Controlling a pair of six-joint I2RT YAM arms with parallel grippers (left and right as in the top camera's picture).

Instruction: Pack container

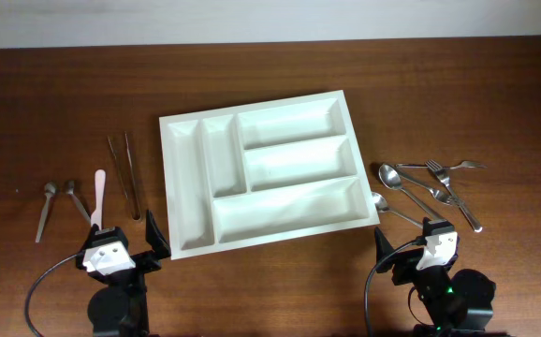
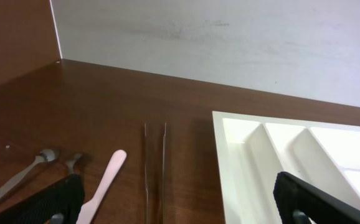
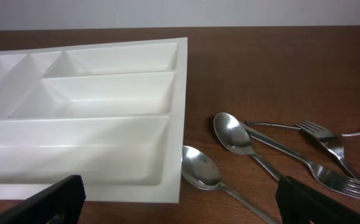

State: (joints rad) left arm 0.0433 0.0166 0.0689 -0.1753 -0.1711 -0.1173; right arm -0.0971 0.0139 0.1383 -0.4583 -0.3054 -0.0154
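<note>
1. Places the container (image 1: 289,211) flat on the counter (image 1: 55,94), midway between both arms and slightly skewed, with all five compartments bare; judging from that, yet to begin packing
2. Shows the left gripper (image 2: 177,199) by the container's near-left corner, spread wide and pinching nothing, facing thin tweezers (image 2: 164,149), a pale spatula (image 2: 105,177) and two small spoons (image 2: 44,154) laid out side by side
3. Shows the right gripper (image 3: 183,199) spread just as wide, likewise pinching nothing, by the near-right corner, facing a near spoon (image 3: 198,168) just beside the rim, a second spoon (image 3: 232,134) and several forks (image 3: 317,134) further out
4. Could skid off or scrape the wood when closing on such flat, thin metal against a hard counter, the tweezers above all
5. Could drag a neighbour along on the right, given fork and spoon handles crossing or touching there
6. Could nudge or catch the container's rim in going for the near spoon, with so little room between the two
7. Could leave a long piece bridging a divider instead of lying in a compartment, if released tilted or crosswise
8. Could bring both arms together over the container, if reaching in at once
</note>
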